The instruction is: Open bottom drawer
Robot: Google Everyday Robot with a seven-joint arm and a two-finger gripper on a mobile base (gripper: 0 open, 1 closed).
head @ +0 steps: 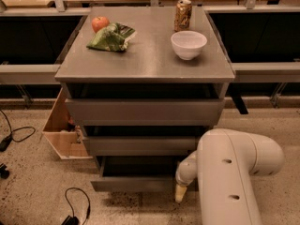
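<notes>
The bottom drawer (136, 185) is the lowest and narrowest of three grey metal fronts in the cabinet. It stands pulled out a little, with a dark gap showing above its front. My gripper (180, 194) hangs at the drawer front's right end, pointing down toward the floor. My white arm (229, 172) fills the lower right and hides the drawer's right corner.
Middle drawer (140, 145) and top drawer (140, 111) sit above it. The cabinet top holds an apple (99, 23), a green bag (110, 37), a can (183, 15) and a white bowl (188, 44). A wooden box (63, 130) stands at the left, and cables (75, 205) lie on the floor.
</notes>
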